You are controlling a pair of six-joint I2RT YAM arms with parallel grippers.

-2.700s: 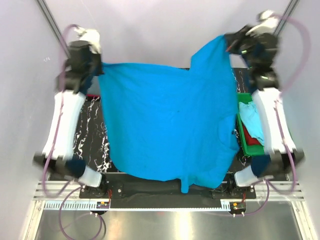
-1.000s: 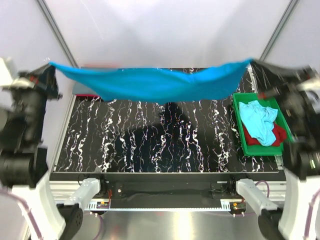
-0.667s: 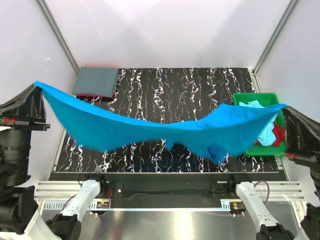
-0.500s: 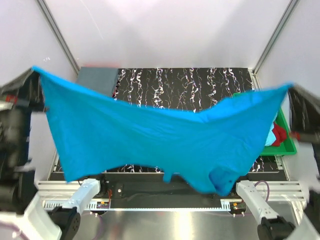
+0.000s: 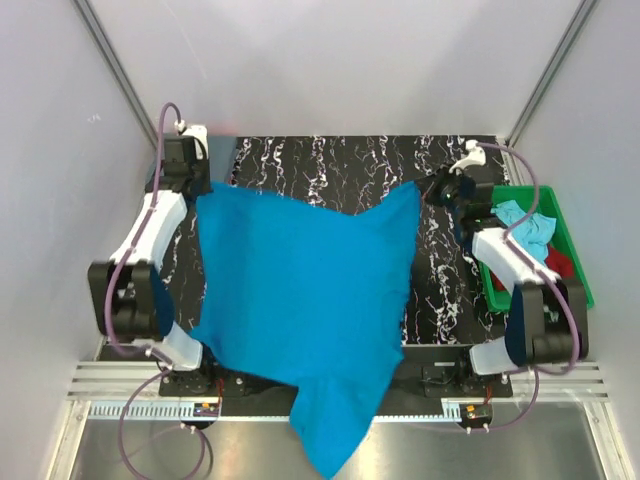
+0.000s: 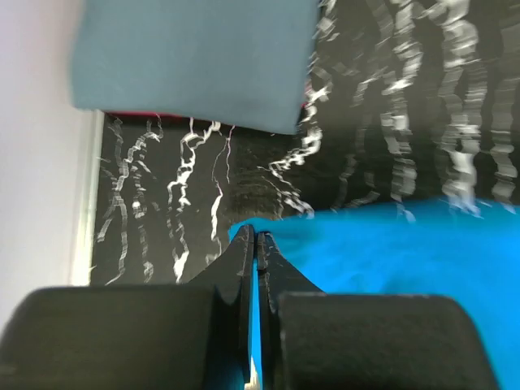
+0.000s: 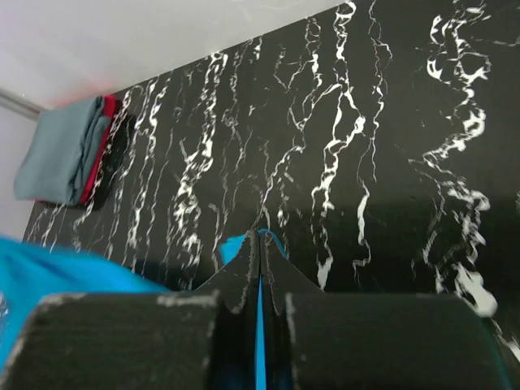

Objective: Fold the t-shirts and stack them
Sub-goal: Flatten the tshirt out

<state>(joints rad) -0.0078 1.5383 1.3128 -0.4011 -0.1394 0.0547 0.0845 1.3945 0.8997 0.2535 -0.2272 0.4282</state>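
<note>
The left gripper [image 5: 196,190] and right gripper [image 5: 432,190] each pinch a corner of the unfolded blue t-shirt [image 5: 300,300]; the grey t-shirt [image 6: 191,57] beside it is folded.

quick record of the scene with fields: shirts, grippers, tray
turquoise shirt: spread over the table, near end hanging off the near edge
left gripper: shut on the turquoise shirt's far left corner
right gripper: shut on its far right corner
grey-blue shirt: folded, far left corner of the table, red cloth under it
green tray: right side, holds a crumpled aqua shirt and a red shirt
stage: turquoise shirt not yet folded
</note>
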